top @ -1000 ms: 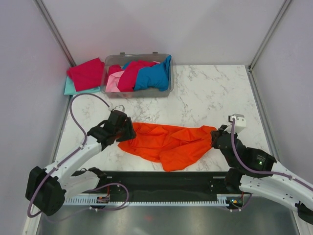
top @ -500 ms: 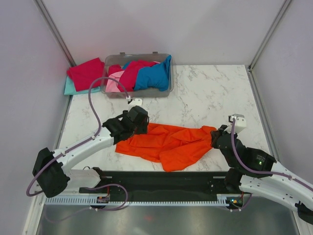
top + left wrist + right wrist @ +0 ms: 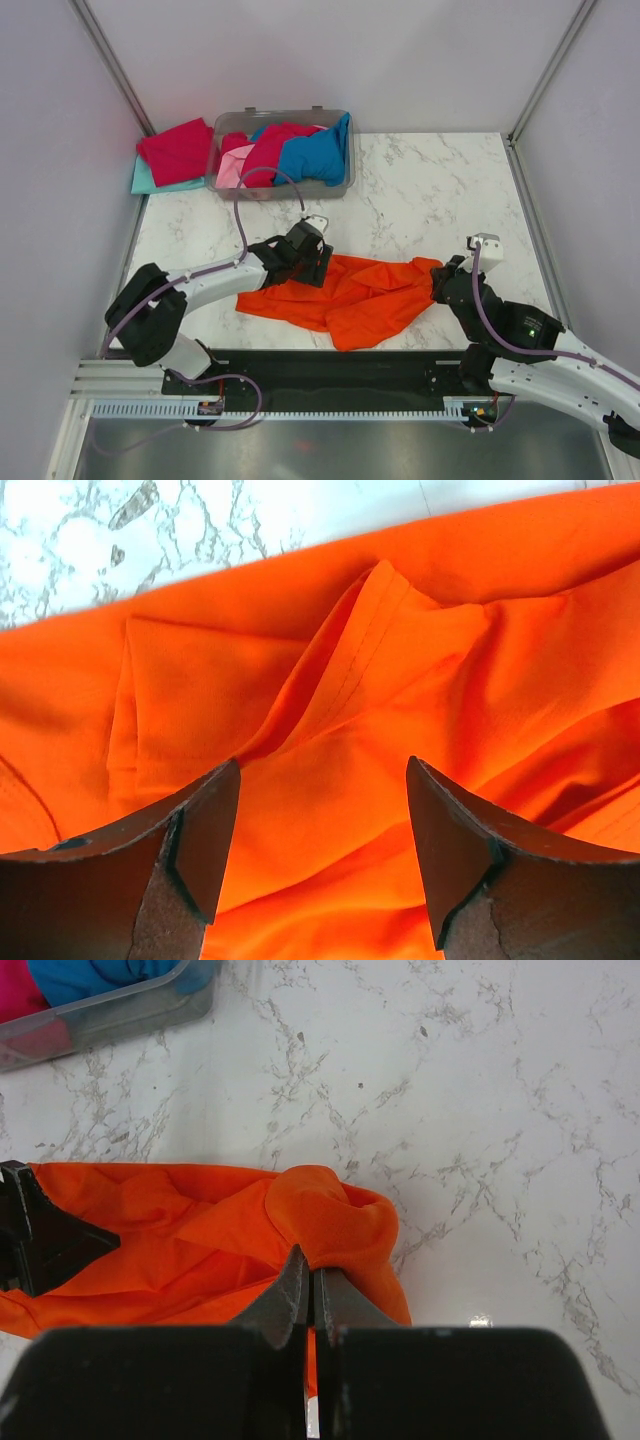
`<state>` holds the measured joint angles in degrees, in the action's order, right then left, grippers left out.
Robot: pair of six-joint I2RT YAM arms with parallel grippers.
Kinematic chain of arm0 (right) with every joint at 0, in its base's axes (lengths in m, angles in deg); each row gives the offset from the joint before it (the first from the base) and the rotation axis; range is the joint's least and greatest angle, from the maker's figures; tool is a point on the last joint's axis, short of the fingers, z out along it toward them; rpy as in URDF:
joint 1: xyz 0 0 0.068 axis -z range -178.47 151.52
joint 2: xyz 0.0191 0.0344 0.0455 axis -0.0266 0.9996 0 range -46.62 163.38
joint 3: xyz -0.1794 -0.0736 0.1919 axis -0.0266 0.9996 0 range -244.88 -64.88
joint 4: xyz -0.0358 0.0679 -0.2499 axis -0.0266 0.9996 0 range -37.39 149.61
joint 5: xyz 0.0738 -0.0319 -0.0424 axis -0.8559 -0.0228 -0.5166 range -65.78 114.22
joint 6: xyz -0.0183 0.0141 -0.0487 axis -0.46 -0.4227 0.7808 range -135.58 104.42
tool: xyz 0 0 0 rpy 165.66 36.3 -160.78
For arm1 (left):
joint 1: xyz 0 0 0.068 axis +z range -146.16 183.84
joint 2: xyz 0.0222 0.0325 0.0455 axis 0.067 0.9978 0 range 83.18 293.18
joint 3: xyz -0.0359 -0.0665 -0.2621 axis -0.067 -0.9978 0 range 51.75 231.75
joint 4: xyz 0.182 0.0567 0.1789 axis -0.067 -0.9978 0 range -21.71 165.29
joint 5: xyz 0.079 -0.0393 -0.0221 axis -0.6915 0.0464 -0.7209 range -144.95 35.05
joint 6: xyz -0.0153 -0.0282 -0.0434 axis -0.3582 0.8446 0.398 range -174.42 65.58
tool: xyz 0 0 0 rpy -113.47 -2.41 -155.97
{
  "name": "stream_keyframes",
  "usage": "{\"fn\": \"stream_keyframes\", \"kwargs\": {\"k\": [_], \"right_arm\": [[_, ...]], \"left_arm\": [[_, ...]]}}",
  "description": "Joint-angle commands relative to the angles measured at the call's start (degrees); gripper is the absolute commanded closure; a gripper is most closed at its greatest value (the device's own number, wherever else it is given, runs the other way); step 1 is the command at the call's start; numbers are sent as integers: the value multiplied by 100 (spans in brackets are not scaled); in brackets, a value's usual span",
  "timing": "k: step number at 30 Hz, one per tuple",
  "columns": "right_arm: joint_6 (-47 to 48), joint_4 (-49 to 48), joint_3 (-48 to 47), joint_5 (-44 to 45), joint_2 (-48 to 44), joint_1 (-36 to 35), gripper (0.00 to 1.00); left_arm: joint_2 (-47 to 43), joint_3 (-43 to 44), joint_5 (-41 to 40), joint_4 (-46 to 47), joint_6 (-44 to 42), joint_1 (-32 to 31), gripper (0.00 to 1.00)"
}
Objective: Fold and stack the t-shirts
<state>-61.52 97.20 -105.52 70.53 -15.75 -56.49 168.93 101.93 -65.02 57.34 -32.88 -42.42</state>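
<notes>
A bright orange t-shirt (image 3: pixel 350 295) lies crumpled across the near middle of the marble table. My left gripper (image 3: pixel 312 262) hovers over the shirt's upper left part. In the left wrist view it (image 3: pixel 323 770) is open, with wrinkled orange cloth (image 3: pixel 400 650) below the gap and nothing between the fingers. My right gripper (image 3: pixel 440 278) is at the shirt's right end. Seen from the right wrist, this gripper (image 3: pixel 312 1265) is shut on a bunched fold of the orange t-shirt (image 3: pixel 335 1215).
A clear grey bin (image 3: pixel 225 183) at the back left holds crimson (image 3: pixel 270 150), pink (image 3: pixel 235 170) and blue (image 3: pixel 315 155) t-shirts. Left of it a red t-shirt (image 3: pixel 175 148) lies on a teal one (image 3: pixel 148 182). White walls close in both sides.
My left gripper has moved right from the shirt's left edge to over its upper left part, and its jaws have opened wider. The right arm has not moved.
</notes>
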Motion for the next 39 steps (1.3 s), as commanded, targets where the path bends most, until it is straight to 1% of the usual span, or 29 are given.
{"fn": "stream_keyframes", "kwargs": {"k": [1, 6, 7, 8, 12, 15, 17, 20, 22, 23, 25, 26, 29, 31, 32, 33, 34, 35, 36, 39], "right_arm": [[-100, -118, 13, 45, 15, -16, 100], [-91, -127, 13, 72, 33, -25, 100], [-91, -118, 21, 54, 42, -17, 100], [-91, -109, 21, 54, 33, -25, 100], [-91, -127, 39, 80, 42, -16, 100], [-65, -136, 21, 72, 68, -16, 100], [-74, -127, 21, 37, 77, -16, 100], [-56, -136, 21, 54, 68, -16, 100], [-65, -127, 21, 63, 59, -25, 100], [-65, -136, 21, 46, 50, -17, 100], [-65, -136, 13, 45, 68, -17, 100], [-56, -136, 13, 37, 68, -25, 100], [-65, -136, 21, 10, 68, -25, 100], [-65, -127, 21, 19, 68, -16, 100], [-65, -144, 21, 28, 77, -16, 100], [-48, -136, 21, 45, 85, -25, 100], [-56, -136, 13, 45, 94, -17, 100], [-47, -144, 13, 45, 86, -16, 100], [-56, -136, 13, 37, 77, -16, 100], [-47, -127, -14, 10, 51, -16, 100]], "left_arm": [[160, 141, 40, 460, -484, -15, 25], [223, 195, -127, 442, -554, -23, 26], [170, 212, -240, 407, -598, -49, 26], [100, 204, -537, 398, -642, -172, 27], [-243, 168, -812, 389, -774, -278, 25], [-252, 194, -1084, 337, -835, -418, 26], [-191, 230, -1391, 284, -888, -620, 26], [54, 274, -1393, 275, -888, -630, 23], [291, 448, -1349, 223, -897, -578, 20], [606, 545, -1210, 66, -862, -525, 19], [898, 765, -1077, 3, -792, -385, 20], [1099, 853, -1024, -102, -774, -340, 21], [1224, 1012, -884, -120, -800, -182, 22], [1224, 1065, -787, -103, -844, -68, 27], [1216, 1073, -778, -103, -871, -50, 40], [1172, 1082, -821, -103, -862, -32, 49], [1111, 1065, -822, -112, -853, -23, 63], [1040, 1065, -822, -112, -827, -23, 87], [840, 1056, -822, -146, -801, -32, 97], [400, 1204, -725, -365, -730, -23, 98]]}}
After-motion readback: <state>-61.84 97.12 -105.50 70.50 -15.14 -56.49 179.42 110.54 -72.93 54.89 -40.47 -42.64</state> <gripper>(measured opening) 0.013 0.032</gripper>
